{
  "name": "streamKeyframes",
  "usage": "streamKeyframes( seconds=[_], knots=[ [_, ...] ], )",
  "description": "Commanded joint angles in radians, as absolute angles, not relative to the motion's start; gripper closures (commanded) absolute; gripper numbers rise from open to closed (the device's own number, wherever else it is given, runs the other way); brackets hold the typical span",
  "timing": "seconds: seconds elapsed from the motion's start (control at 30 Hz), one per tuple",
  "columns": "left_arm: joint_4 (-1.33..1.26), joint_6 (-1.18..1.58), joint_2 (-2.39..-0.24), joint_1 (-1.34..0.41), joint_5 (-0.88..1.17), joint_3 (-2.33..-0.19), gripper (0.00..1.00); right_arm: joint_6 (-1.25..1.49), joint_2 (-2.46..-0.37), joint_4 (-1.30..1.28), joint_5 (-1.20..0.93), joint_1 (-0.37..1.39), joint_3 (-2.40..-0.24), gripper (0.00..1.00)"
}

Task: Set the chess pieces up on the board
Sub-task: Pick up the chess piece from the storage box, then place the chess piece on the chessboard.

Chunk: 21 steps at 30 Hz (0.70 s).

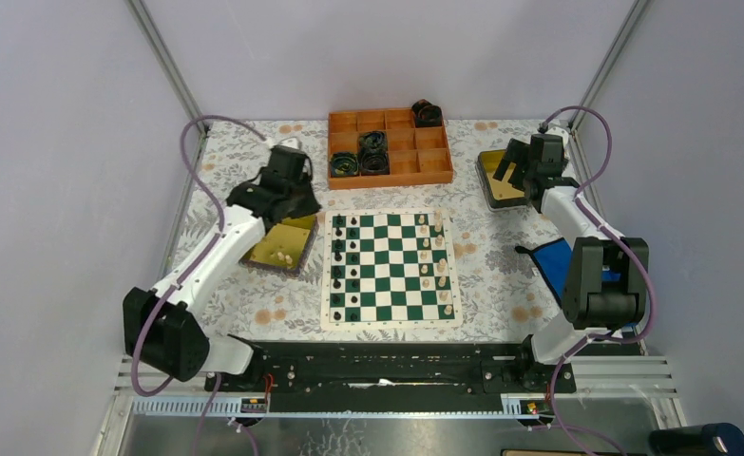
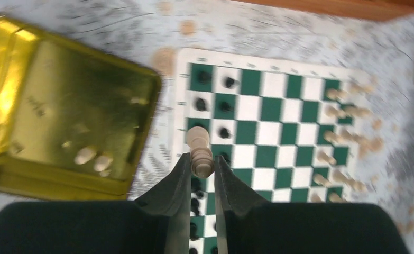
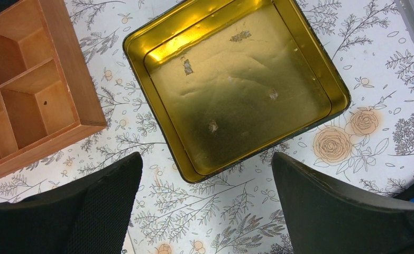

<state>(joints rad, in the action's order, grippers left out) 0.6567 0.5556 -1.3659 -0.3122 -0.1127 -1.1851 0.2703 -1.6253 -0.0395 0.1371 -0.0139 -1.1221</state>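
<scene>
on the floral-patterned surface [image 1: 501, 275], between the two arms, lies the green and white chessboard [image 1: 391, 325], with black chess pieces [image 1: 344, 266] in its two left columns and cream chess pieces [image 1: 434, 261] along its right side. the left end effector [image 2: 200, 161] is closed on a cream chess piece [image 2: 199, 148], pinched upright between its fingertips and seen against the board's left edge, by the black rows. just left of the board sits a gold-lined square tin [image 2: 72, 95] with a few more cream pieces [image 2: 93, 157] lying in it. the right end effector [image 3: 205, 161] hangs with its jaws wide apart, holding nothing, over a second gold-lined tin [image 3: 236, 84] at the far right. an orange compartment tray [image 1: 390, 176] with black coiled rolls [image 1: 372, 152] stands beyond the board.
</scene>
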Motion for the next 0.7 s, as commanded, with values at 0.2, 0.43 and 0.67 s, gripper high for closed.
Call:
streamKeyframes(
  seconds=[0.2, 0.43, 0.67],
  knots=[
    [0.598, 0.397, -1.516, -0.660, -0.117, -1.361, 1.00, 0.277, -1.557, -0.011, 0.161, -0.008, -1.123, 0.00],
    [0.580, 0.321, -1.658, -0.809, -0.094, -1.464, 1.00, 0.293, -1.550, -0.013, 0.186, -0.009, -1.117, 0.00],
    [0.586, 0.253, -1.795, -0.920, -0.101, -1.592, 1.00, 0.312, -1.542, -0.023, 0.229, -0.019, -1.126, 0.00]
  ],
)
